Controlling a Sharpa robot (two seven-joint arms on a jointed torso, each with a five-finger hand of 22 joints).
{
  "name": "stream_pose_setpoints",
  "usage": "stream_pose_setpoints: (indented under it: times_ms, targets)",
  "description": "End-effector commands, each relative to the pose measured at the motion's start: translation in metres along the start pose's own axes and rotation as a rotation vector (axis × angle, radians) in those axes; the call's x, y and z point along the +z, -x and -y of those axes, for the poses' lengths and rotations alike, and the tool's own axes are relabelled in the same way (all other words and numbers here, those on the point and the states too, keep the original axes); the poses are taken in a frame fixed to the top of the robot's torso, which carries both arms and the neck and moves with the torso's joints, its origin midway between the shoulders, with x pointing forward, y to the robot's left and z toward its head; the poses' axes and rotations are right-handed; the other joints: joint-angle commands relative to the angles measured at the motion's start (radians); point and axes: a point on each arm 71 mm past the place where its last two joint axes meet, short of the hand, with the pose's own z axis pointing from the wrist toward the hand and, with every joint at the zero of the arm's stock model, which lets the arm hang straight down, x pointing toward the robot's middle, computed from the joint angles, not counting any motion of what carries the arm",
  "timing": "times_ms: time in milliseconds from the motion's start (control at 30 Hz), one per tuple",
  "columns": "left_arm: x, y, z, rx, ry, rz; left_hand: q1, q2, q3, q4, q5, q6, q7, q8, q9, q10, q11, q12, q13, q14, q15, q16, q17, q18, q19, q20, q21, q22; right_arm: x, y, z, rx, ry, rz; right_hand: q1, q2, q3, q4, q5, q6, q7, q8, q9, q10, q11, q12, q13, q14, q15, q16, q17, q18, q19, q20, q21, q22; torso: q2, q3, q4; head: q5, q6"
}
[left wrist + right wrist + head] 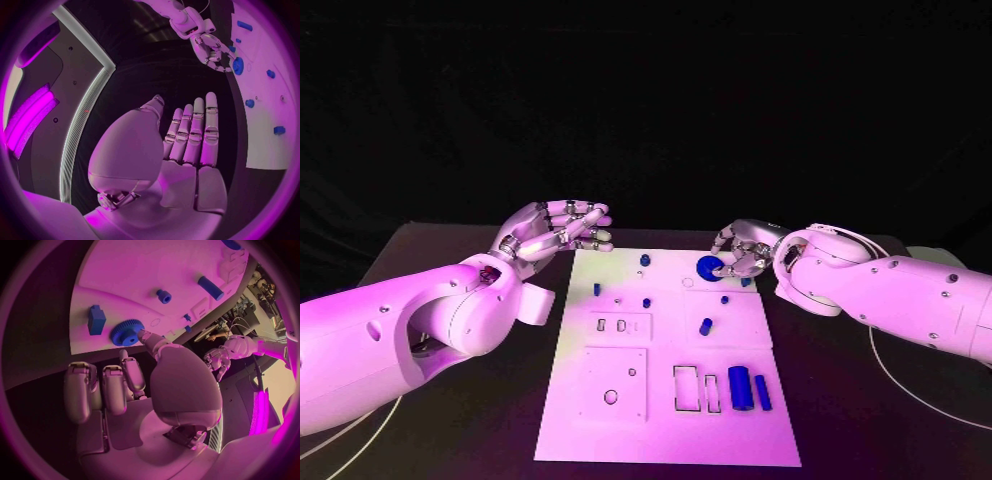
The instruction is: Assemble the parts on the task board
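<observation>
The white task board lies in the middle of the table. My right hand is at its far right part, touching a blue gear that lies on the board. The thumb tip is on the gear; its other fingers are curled. A blue block lies beside the gear. My left hand hangs above the board's far left corner and holds nothing, its fingers nearly straight. Near the front right lie a blue cylinder and a thin blue bar. A small blue piece lies mid-board.
Small blue pegs stand on the far left half of the board. Rectangular slots and a round hole are cut near its front. A thin cable runs over the black table on the right.
</observation>
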Motion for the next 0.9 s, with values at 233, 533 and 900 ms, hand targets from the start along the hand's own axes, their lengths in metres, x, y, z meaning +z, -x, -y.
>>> stream_pose_setpoints:
  times_ms: [233, 533, 900]
  targets:
    - [0.001, -0.002, 0.001, -0.013, -0.006, -0.019, -0.003, 0.002, 0.001, 0.004, 0.005, -0.005, 0.025, -0.004, -0.001, 0.002, 0.006, -0.007, 0.0, -0.006, -0.001, -0.005, 0.002, 0.005, 0.003, 0.005, -0.003, -0.001, 0.006, -0.006, -0.002, -0.015, -0.001, -0.013, 0.014, 0.002, -0.002, -0.003, -0.004, -0.01, 0.0, 0.007, 0.002, -0.005, 0.007, -0.005, -0.002, 0.062, 0.008, 0.007, 0.035, -0.017, 0.034, 0.006, 0.006, 0.061, 0.0, -0.0001, -0.0006, 0.004, -0.006]
    - [0.001, -0.002, 0.001, -0.012, -0.004, -0.018, -0.003, 0.002, 0.001, 0.004, 0.005, -0.005, 0.025, -0.004, -0.001, 0.002, 0.006, -0.007, 0.0, -0.006, -0.001, -0.005, 0.002, 0.005, 0.003, 0.005, -0.003, -0.001, 0.007, -0.011, -0.003, -0.031, 0.002, -0.028, 0.025, 0.011, 0.007, -0.008, -0.004, 0.001, 0.0, 0.026, 0.007, 0.006, 0.007, 0.018, 0.02, 0.063, 0.01, 0.01, 0.042, -0.019, 0.036, 0.009, 0.012, 0.071, -0.001, -0.0002, -0.0011, 0.006, -0.013]
    - [0.001, -0.002, 0.001, -0.013, -0.003, -0.02, -0.003, 0.002, 0.001, 0.004, 0.005, -0.005, 0.025, -0.004, -0.001, 0.002, 0.006, -0.007, 0.0, -0.006, -0.001, -0.005, 0.002, 0.005, 0.003, 0.005, -0.003, -0.001, 0.007, -0.013, -0.003, -0.053, 0.006, -0.034, 0.036, 0.024, 0.03, -0.018, 0.003, 0.051, -0.008, 0.072, 0.019, 0.015, 0.0, 0.036, 0.039, 0.063, 0.004, 0.014, 0.049, -0.021, 0.038, 0.006, 0.019, 0.082, -0.001, 0.0, -0.0009, 0.006, -0.016]
